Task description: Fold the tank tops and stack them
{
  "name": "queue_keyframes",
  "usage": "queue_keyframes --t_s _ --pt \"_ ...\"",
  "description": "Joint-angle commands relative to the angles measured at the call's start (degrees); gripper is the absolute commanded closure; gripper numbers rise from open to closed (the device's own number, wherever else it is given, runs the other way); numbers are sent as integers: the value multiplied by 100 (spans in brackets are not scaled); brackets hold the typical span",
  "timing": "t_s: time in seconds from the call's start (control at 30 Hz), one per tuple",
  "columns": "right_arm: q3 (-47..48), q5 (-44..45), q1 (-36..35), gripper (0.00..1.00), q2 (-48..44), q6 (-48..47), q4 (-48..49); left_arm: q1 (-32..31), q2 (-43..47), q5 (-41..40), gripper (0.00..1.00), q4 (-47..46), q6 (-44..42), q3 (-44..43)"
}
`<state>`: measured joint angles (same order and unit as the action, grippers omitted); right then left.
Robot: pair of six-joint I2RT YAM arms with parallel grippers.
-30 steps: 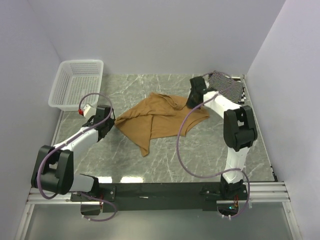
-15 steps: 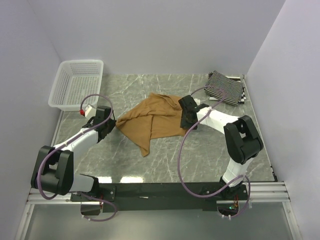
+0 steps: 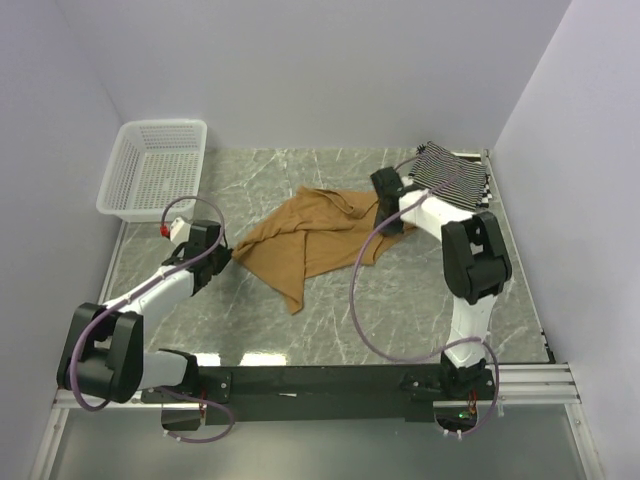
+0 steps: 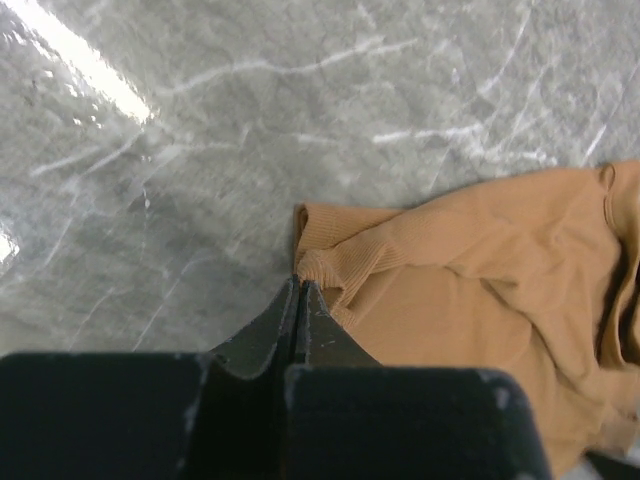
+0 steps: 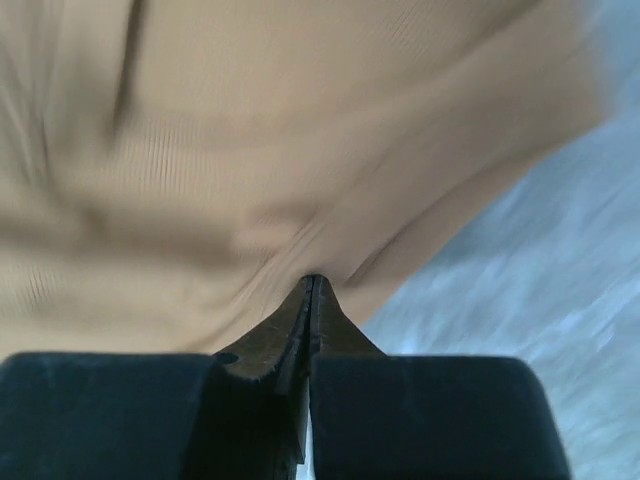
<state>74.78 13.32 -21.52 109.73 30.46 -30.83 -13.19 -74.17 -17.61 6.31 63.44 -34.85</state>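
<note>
Left arm (image 3: 160, 287), right arm (image 3: 428, 208) low, jaws tight on tan top (image 3: 300, 240).

Robot lab booth: bare white walls (image 3: 300, 70), marble-look table (image 3: 300, 335), mounting rail (image 3: 530, 385).

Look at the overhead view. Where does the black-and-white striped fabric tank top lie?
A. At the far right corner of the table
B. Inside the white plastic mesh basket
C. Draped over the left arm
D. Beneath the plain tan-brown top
A: the black-and-white striped fabric tank top lies on the grey marble table at its far right corner, well apart from the white plastic mesh basket at the far left.
</note>
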Motion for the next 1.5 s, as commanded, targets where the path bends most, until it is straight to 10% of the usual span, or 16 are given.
queue_keyframes --t_s 0.0,0.27,0.43,0.77,1.13,1.47 --pt "939 109 638 100 355 -233 -238 18 306 318 100 -296 -43 276" --pt "4527 -24 790 100 2114 -444 -1734 -70 728 742 99 -456 142 839" --pt "2610 100 457 68 844 -444 -1014 -61 1036 426 99 -113 28 980" --pt "-534 294 -607 48 -1077 39 50 106 1141 -6 99 284 -332 357" --pt "-658 179 -757 51 -559 101 121 150 1291 135 99 336 -323 295" --pt "-456 118 -573 79 -119 -84 68 185 1326 214 99 336 -332 365"
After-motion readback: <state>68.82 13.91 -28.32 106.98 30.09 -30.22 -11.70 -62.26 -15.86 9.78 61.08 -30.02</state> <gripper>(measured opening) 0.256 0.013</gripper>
